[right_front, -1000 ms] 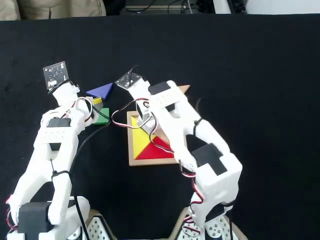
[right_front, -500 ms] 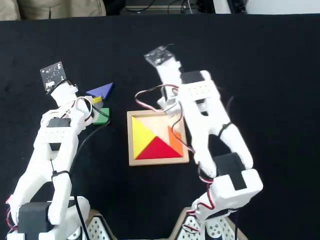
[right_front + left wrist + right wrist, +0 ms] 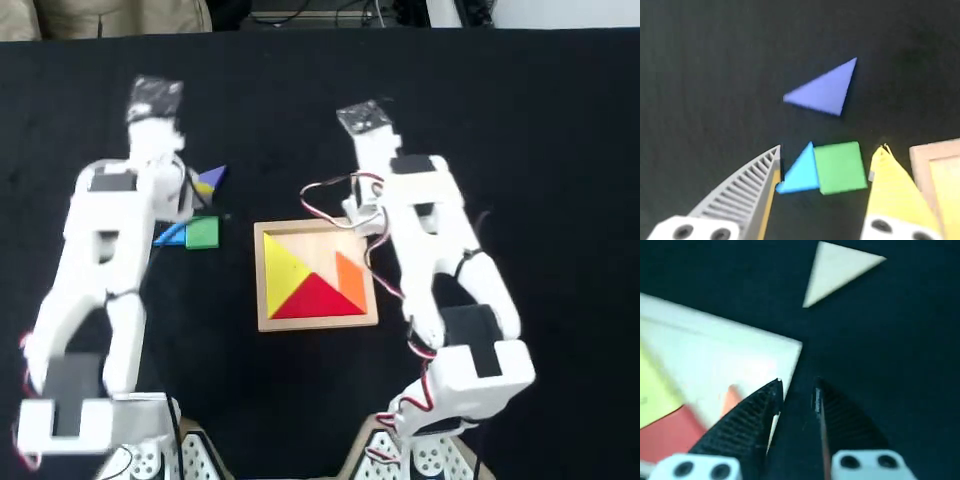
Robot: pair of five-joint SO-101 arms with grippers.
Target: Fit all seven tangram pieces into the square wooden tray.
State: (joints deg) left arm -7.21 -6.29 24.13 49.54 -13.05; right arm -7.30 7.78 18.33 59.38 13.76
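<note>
Three pieces sit in the tray (image 3: pixel 300 323): the yellow triangle (image 3: pixel 283 268), the red triangle (image 3: pixel 318 298) and an orange piece (image 3: pixel 350 280) whose shape is hard to make out. The other four lie outside it on the black surface (image 3: pixel 540 150).

The left fingers (image 3: pixel 747 187) hang wide apart and empty over the light blue triangle (image 3: pixel 799 174) and the green square (image 3: pixel 840 167), which touch. The violet-blue triangle (image 3: pixel 822 90) lies just beyond them. The right fingers (image 3: pixel 747 420) are nearly closed on nothing at the tray's corner, with the pale triangle (image 3: pixel 840 267) nearby.

The step in hand looks like fetching the next piece. The left arm probably needs to descend, straddle the violet-blue triangle and close.
</note>
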